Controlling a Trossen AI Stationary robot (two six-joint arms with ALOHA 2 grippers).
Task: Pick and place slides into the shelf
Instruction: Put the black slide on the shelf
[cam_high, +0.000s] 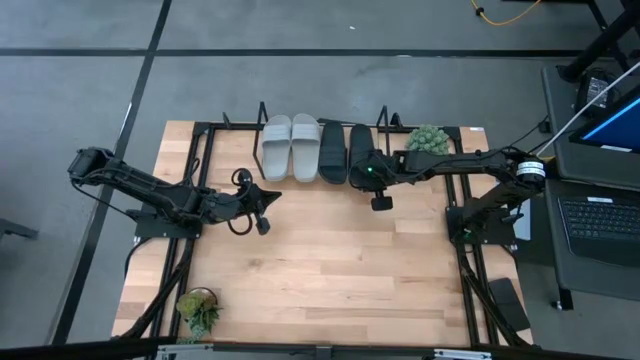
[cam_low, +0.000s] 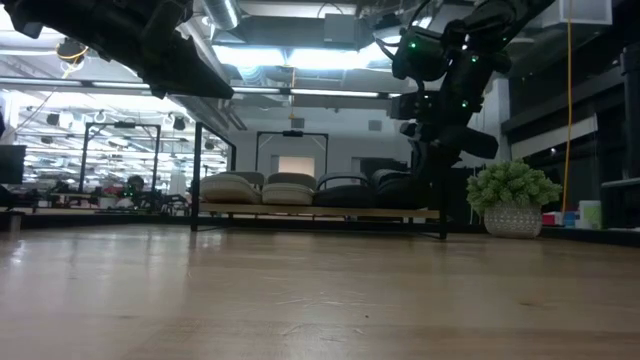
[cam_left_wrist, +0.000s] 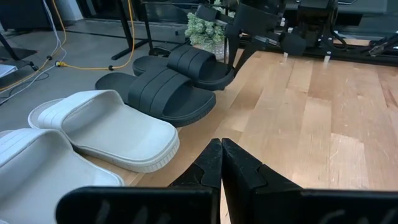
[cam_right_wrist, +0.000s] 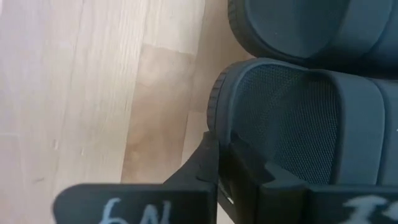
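All the slides lie side by side on the shelf (cam_high: 262, 128) at the table's far edge, soles on its wooden base. Two are light grey (cam_high: 290, 146) (cam_left_wrist: 109, 127). Two are black (cam_high: 346, 152) (cam_left_wrist: 163, 93). My right gripper (cam_high: 371, 177) (cam_right_wrist: 217, 163) is shut, with its tips at the near, heel end of the right-hand black slide (cam_right_wrist: 292, 118). My left gripper (cam_high: 267, 205) (cam_left_wrist: 221, 155) is shut and hovers over bare table, near of the grey slides. My right gripper has its shut fingertips (cam_right_wrist: 249, 167) right at the heel rim (cam_right_wrist: 214, 109) of the right-hand black slide, coming from the table's right side. They pinch it. The slide lies flat on the shelf.
A potted plant (cam_high: 428, 138) (cam_low: 513, 195) stands right of the shelf. Another plant (cam_high: 198, 308) sits at the near left corner. A black frame (cam_high: 452, 215) borders the table. A laptop (cam_high: 600, 228) sits off its right side. Bare wood (cam_high: 340, 260) fills the middle.
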